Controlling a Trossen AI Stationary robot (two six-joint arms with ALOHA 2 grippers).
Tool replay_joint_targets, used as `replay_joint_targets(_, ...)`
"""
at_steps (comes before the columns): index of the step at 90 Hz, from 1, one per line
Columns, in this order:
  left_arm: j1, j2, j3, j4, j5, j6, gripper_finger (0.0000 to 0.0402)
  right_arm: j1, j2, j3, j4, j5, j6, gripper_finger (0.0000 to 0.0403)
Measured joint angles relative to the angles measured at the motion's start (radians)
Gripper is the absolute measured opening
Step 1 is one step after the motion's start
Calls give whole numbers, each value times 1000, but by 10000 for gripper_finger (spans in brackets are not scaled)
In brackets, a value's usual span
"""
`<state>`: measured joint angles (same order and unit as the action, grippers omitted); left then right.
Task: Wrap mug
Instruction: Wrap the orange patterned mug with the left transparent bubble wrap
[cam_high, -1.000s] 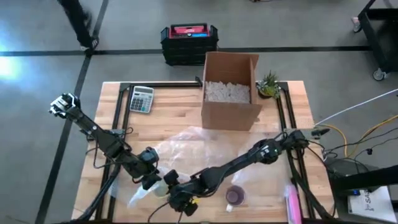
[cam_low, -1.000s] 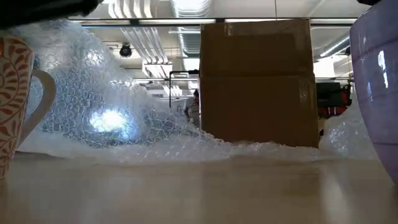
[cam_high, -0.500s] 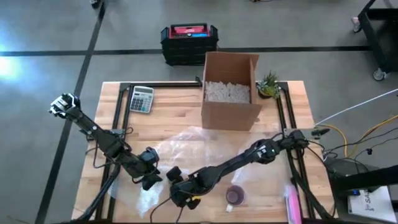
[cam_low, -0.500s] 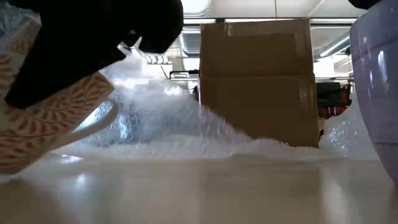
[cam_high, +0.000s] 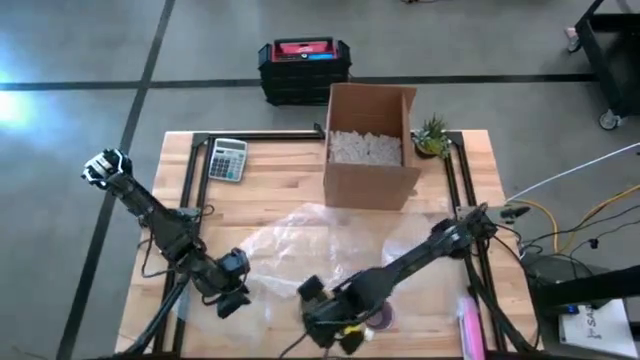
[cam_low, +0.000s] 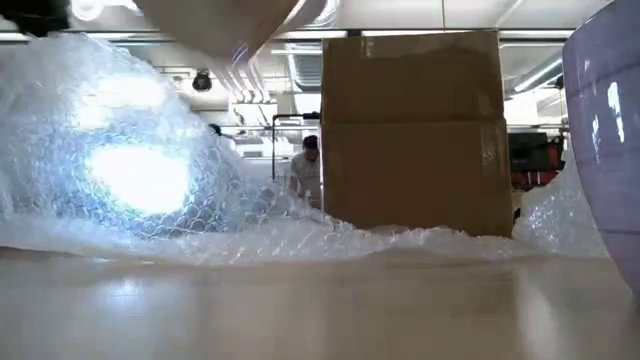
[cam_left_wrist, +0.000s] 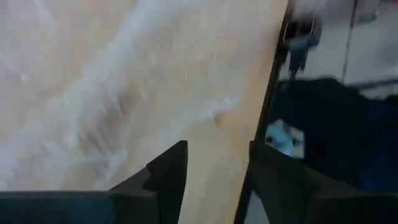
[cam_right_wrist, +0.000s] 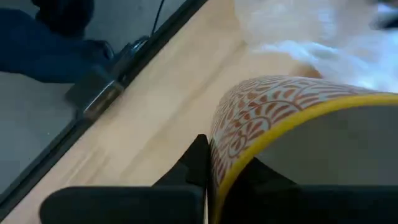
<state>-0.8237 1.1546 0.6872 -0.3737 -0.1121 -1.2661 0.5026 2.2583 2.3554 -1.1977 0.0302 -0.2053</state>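
Mug (cam_right_wrist: 292, 118), orange-patterned with yellow rim, clamped by its wall in right gripper (cam_right_wrist: 217, 177), one finger outside, one inside; held lifted over front table edge. Bubble wrap (cam_high: 300, 240) spread just behind and to robot's left of mug, so placement judged to call for short carry back onto sheet. Left gripper (cam_left_wrist: 214, 168) found nearer sheet's front-left corner, fingers apart, empty. Grip confirmed in right wrist view only; mug hidden under arm in high view. Purple cup (cam_low: 610, 150) noted in low view.
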Motion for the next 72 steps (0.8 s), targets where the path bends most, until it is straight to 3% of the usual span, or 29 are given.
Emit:
replay_joint_targets(14, -71, 61, 0, 2, 47, -121, 143, -84, -16, -8, -82, 151, 8, 2)
replay_joint_targets(25, -107, 108, 0, 19, 46, -182, 133, -189, -23, -46, -77, 190, 8, 2)
replay_joint_targets(44, -111, 224, 0, 38, 56, -172, 114, -289, 13, -278, -7, 106, 18, 1)
replay_joint_targets(72, -118, 360, 0, 57, 246, -167, 99, -274, -88, -529, 0, 77, 99, 0)
